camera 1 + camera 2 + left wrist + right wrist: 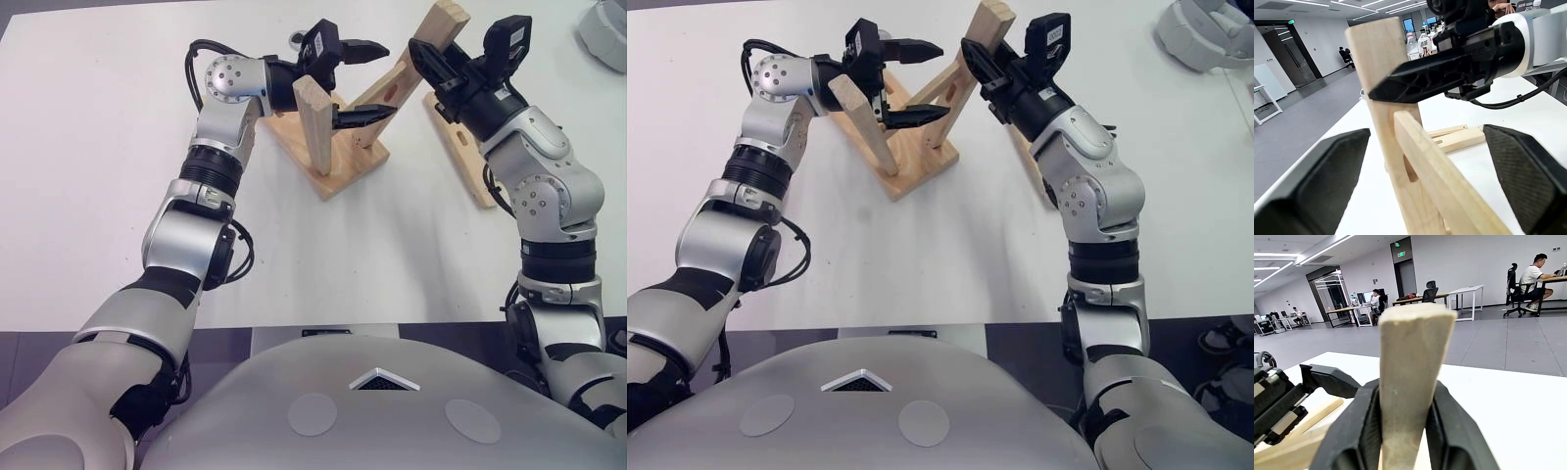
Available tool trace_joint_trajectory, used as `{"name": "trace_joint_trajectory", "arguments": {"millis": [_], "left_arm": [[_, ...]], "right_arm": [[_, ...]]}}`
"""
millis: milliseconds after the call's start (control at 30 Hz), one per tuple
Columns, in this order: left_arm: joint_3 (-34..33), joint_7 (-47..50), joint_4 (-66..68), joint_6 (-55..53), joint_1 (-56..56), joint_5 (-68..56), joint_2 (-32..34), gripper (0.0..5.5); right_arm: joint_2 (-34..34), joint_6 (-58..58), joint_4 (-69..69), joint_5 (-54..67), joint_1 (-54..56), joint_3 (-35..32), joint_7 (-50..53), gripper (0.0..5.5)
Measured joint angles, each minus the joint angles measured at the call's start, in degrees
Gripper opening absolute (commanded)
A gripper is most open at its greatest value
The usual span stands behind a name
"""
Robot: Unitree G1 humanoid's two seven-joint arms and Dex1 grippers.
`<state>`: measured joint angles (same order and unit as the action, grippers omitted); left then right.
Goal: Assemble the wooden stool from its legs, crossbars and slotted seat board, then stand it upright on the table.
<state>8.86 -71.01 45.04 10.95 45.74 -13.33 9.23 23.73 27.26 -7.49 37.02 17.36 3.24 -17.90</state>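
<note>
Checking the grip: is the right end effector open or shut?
Shut: the right end effector has its fingers pressed on both sides of the tilted leg.

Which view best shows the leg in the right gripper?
Left eye view: the whole leg shows, tilted, lower end at the seat board, right gripper shut on its upper part. Right eye view matches. Right wrist view gives its clamped end close up; left wrist view, its upper end and the stretch below.

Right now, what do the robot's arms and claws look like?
The left arm and right arm are shiny silver shells with black rings, round joints and looping black cables. The left gripper and right gripper have two black fingers with textured pads.
</note>
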Motion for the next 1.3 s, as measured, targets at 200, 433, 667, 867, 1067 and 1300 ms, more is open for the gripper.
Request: {"name": "trace_joint_trajectory", "arguments": {"millis": [200,433,667,867,1067,1300], "left_arm": [[-4.9,0.4,-9.4,-7.3,0.1,-5.5,0.5,4.24],[-9.4,4.9,-23.3,-12.0,0.0,-8.4,5.4,4.24],[-10.9,11.9,-28.2,-12.1,-3.1,-8.4,6.7,4.24],[-10.6,24.4,-40.8,-15.8,-7.8,-6.0,6.1,4.24],[-6.5,31.6,-52.4,-22.1,-11.4,-3.8,5.0,4.24],[-3.1,36.7,-55.0,-25.0,-11.5,0.5,5.0,4.24]], "right_arm": [[-1.1,-0.2,-5.0,-1.3,-2.9,0.3,4.6,1.06],[-3.2,-0.2,-13.6,-3.8,-9.5,-0.8,12.8,1.06],[-4.6,1.2,-14.9,-5.6,-9.5,-0.8,14.3,1.06],[-5.0,8.4,-13.2,-8.4,-11.9,-1.0,17.2,1.81],[-8.5,7.2,-11.4,-10.9,-12.9,-3.6,18.2,1.81],[-9.0,0.6,-13.4,-14.1,-13.1,-5.7,14.7,1.81]]}}
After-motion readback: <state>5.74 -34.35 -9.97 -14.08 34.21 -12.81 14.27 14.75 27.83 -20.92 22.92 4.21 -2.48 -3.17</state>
